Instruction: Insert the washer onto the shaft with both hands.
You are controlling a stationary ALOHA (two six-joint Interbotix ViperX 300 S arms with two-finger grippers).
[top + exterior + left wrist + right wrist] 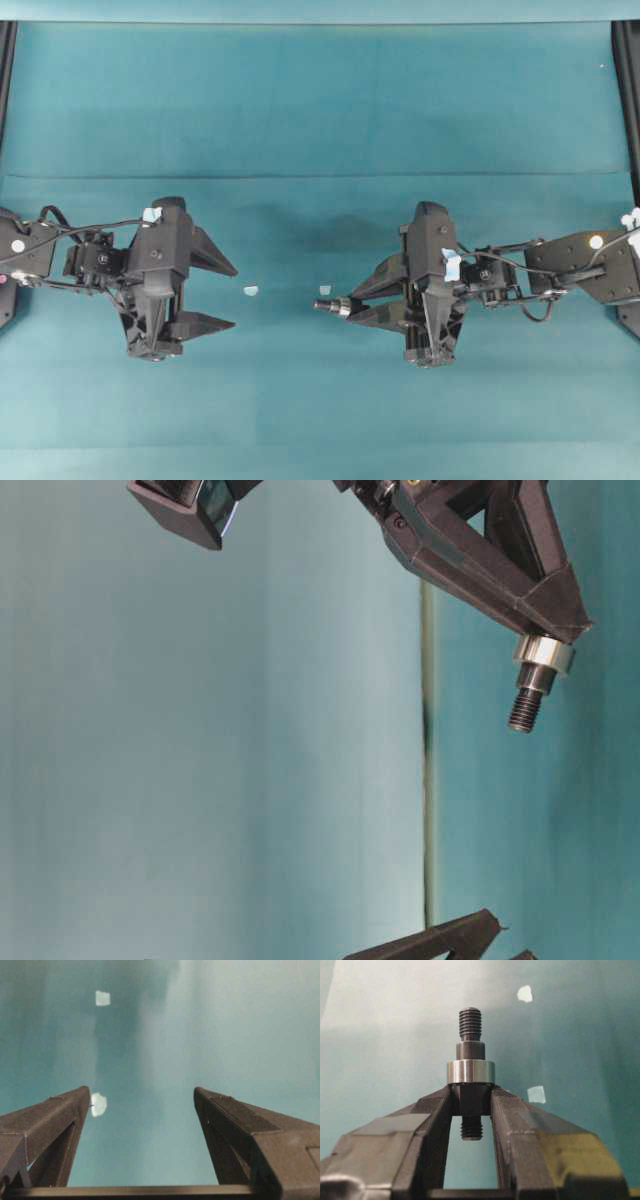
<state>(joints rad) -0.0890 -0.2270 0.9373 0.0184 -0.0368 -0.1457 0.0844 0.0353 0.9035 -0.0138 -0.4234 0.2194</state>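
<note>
Right gripper (471,1102): you see it clamped on the shaft (470,1052).
Washer (470,1071): seated on shaft, against the fingertips.
Left gripper (232,296): spread wide, empty, facing shaft.
Tape scraps (251,291): on the cloth (300,110) between the grippers.

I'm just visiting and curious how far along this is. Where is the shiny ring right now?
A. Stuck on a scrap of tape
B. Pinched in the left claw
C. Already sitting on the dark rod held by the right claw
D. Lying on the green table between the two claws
C: the washer sits around the shaft, resting against the fingertips of the shut right gripper; the left gripper is open and empty.
</note>
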